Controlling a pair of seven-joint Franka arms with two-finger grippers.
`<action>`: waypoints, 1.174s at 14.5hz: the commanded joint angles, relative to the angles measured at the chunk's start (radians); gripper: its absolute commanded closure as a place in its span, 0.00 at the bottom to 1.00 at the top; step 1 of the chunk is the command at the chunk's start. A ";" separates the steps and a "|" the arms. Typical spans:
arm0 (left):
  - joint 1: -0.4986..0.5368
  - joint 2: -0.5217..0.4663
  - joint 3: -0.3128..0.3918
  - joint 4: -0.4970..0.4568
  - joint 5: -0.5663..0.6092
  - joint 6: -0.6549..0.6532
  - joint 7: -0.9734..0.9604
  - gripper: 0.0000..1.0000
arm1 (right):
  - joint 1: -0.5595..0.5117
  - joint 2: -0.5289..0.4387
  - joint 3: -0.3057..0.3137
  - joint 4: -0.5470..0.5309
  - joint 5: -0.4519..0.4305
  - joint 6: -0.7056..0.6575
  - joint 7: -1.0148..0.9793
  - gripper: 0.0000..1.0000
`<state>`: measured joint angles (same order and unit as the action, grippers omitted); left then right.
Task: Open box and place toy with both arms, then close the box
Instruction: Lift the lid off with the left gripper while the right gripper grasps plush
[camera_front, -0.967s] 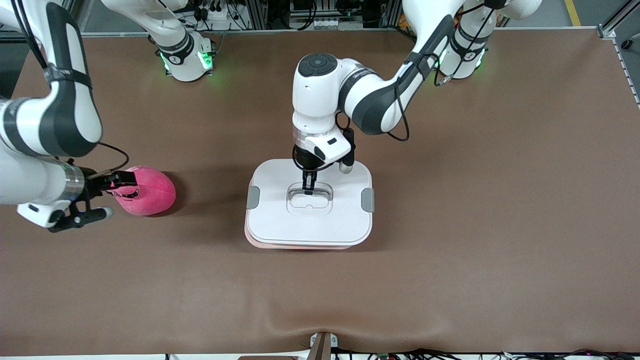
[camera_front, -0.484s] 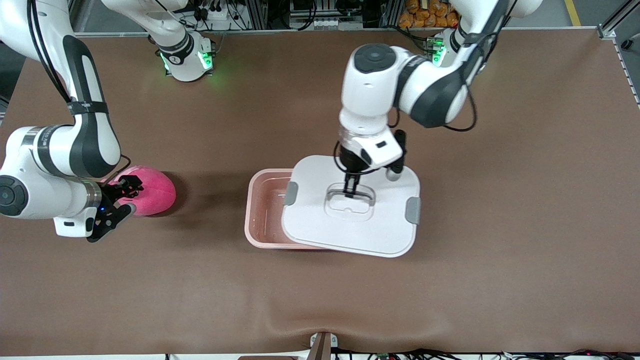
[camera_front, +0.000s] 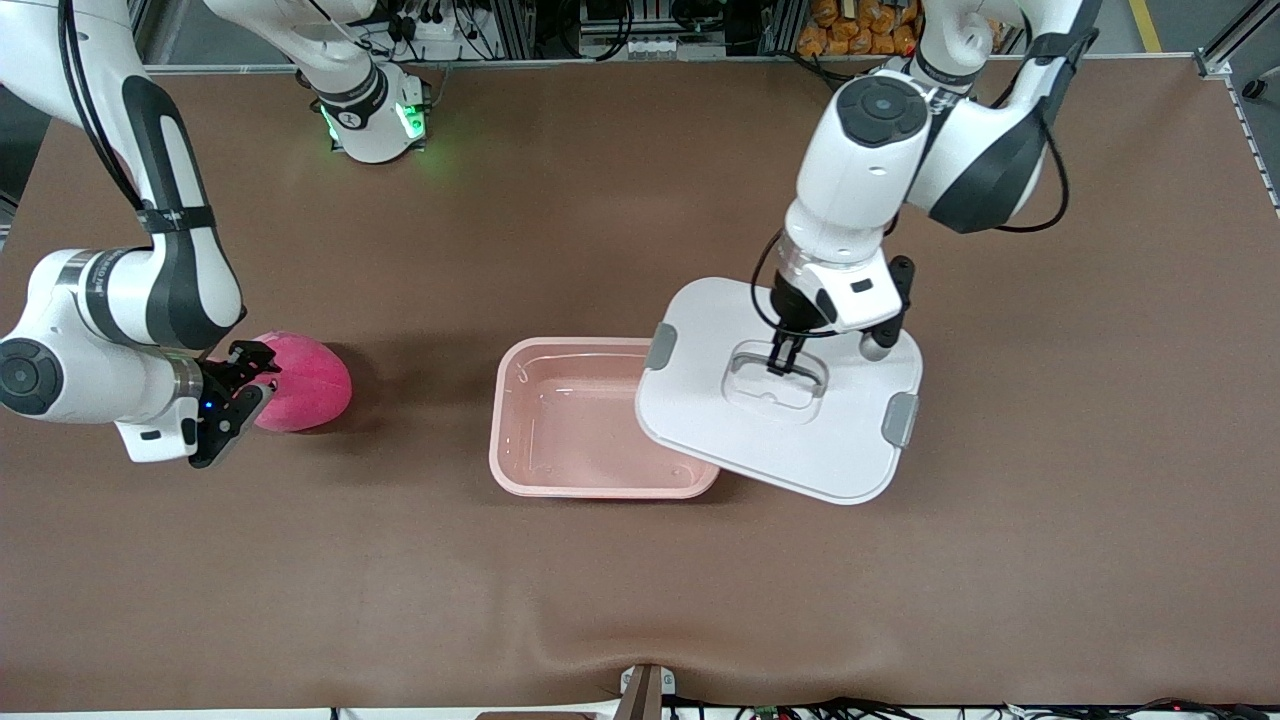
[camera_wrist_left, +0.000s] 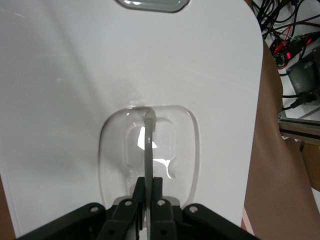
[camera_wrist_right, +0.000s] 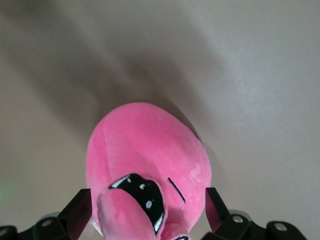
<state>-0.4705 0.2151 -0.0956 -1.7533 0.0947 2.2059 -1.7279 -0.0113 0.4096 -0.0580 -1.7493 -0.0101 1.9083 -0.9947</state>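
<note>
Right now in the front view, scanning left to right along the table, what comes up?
right gripper, open at the pink plush toy → open pink tub → white lid, held up by the shut left gripper.

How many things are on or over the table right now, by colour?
Pink: 2, the box and the toy
White: 1, the lid, held up by the left gripper
Total: 3

The lid (camera_front: 780, 400) hides one end of the box (camera_front: 560, 420). The right gripper (camera_front: 240, 395) covers part of the toy (camera_front: 305, 390), whose lower end is cut off in the right wrist view.
</note>
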 joint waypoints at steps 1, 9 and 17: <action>0.056 -0.106 -0.012 -0.123 -0.047 0.003 0.140 1.00 | -0.018 -0.060 0.015 -0.078 -0.021 0.017 -0.030 0.00; 0.216 -0.184 -0.012 -0.152 -0.156 -0.176 0.519 1.00 | -0.015 -0.061 0.017 -0.087 -0.008 0.020 -0.045 1.00; 0.357 -0.186 -0.012 -0.152 -0.171 -0.258 0.807 1.00 | 0.019 -0.064 0.020 0.035 0.094 -0.069 0.204 1.00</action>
<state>-0.1529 0.0542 -0.0964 -1.8888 -0.0540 1.9675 -0.9911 -0.0091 0.3655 -0.0433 -1.7680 0.0317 1.8917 -0.8974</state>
